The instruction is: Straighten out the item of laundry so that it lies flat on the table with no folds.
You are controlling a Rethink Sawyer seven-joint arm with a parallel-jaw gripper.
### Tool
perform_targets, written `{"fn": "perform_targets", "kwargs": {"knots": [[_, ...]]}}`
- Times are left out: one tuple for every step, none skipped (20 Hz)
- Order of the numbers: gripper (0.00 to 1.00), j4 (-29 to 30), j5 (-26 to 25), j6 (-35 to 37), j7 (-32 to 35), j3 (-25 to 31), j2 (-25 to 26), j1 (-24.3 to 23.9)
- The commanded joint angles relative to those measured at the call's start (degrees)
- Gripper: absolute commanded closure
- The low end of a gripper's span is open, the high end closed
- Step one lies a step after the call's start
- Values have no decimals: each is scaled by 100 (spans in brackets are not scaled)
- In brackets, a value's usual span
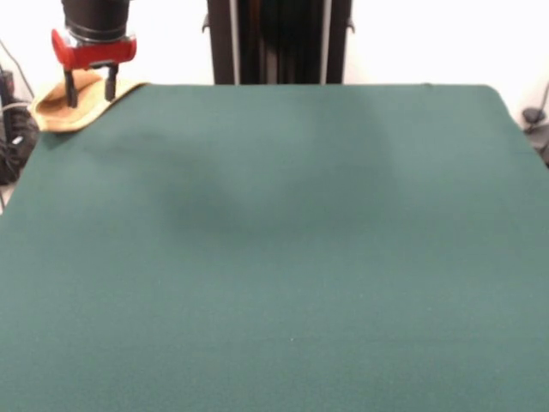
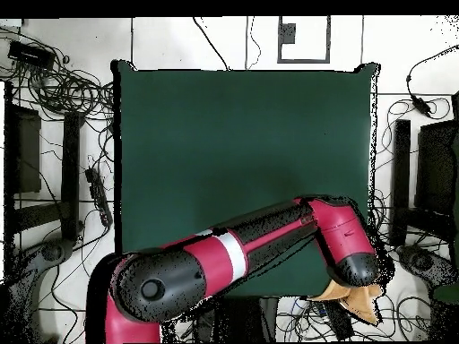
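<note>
Front view. We see the gripper (image 1: 89,88) at the upper left of the frame, hanging from a red collar beneath a black cylindrical wrist. Its two dark fingers (image 1: 111,84) point downward and stand apart, with tan cloth showing through the gap between them. We cannot tell from this view whether the fingertips touch the cloth or hang just in front of it; nothing appears pinched between them.

The towel (image 1: 58,108) lies at the table's (image 1: 274,257) far left corner as this camera sees it, bunched into a small rounded heap rather than spread flat. Part of it rests on the green cloth and part extends past the table's edge. We can make out neither border band nor label here. The rest of the green surface is bare, with a soft shadow across its upper middle.

Overhead view. Here the red and black arm (image 2: 242,251) crosses the table's lower portion diagonally from the base at bottom left to the lower right corner. The wrist hides the gripper itself, so its opening is judged from the front view only. We see a wedge of the towel below the wrist, lying beyond the table's corner. Cables surround the table on the floor.
</note>
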Motion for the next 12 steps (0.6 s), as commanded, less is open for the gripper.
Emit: {"fn": "perform_targets", "kwargs": {"knots": [[0, -599, -109, -3, 535, 657, 254, -64], [0, -602, -138, 13, 534, 657, 268, -75], [0, -599, -147, 19, 502, 689, 256, -107], [0, -606, -173, -5, 518, 705, 264, -115], [0, -639, -197, -46, 575, 729, 271, -111], [0, -651, -228, -102, 620, 757, 271, -107], [0, -704, -261, -154, 703, 781, 296, -100], [0, -719, -280, -173, 703, 815, 305, -96], [0, -764, -305, -195, 739, 838, 329, -94], [0, -780, -317, -188, 726, 859, 346, -98], [0, -831, -346, -209, 749, 874, 367, -108], [0, -848, -346, -179, 746, 884, 381, -112]]}}
